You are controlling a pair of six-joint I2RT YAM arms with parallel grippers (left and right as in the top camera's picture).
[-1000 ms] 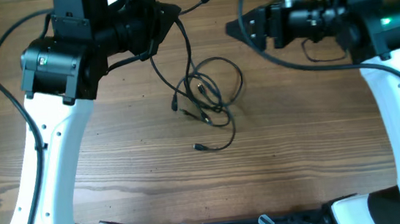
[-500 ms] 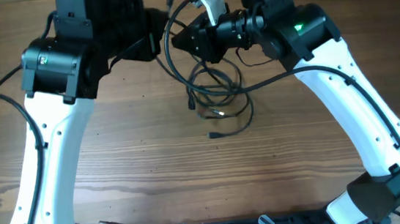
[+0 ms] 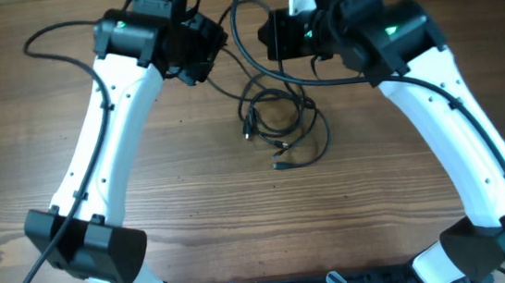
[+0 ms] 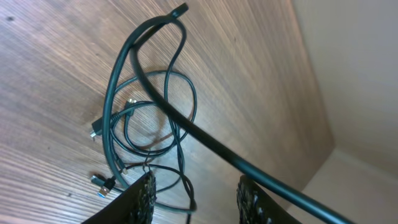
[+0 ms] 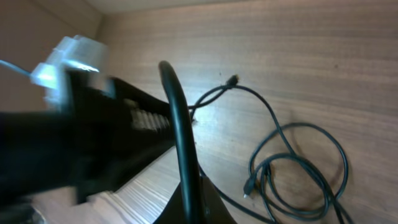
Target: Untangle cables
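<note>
The cables (image 3: 281, 128) lie as a loose black tangle on the wooden table (image 3: 194, 212), with small plug ends (image 3: 280, 167) sticking out. One strand rises from the tangle to my right gripper (image 3: 268, 40), which is shut on it; in the right wrist view that cable (image 5: 177, 118) runs up out of the closed right gripper (image 5: 199, 194). My left gripper (image 3: 210, 47) hangs just left of it, open. In the left wrist view the left gripper (image 4: 196, 182) is above the cables (image 4: 146, 124), and the lifted strand (image 4: 224, 158) crosses past its right finger.
The two arms stand close together at the far side of the table, the left arm's body (image 5: 68, 137) filling the left of the right wrist view. A pale wall (image 4: 354, 74) borders the table's far edge. Thicker arm wires (image 3: 56, 35) loop near the left arm.
My right gripper moved left to the raised cable and shut on it. My left gripper, which held that cable, has opened and let go. The tangle has shifted a little to the right.
</note>
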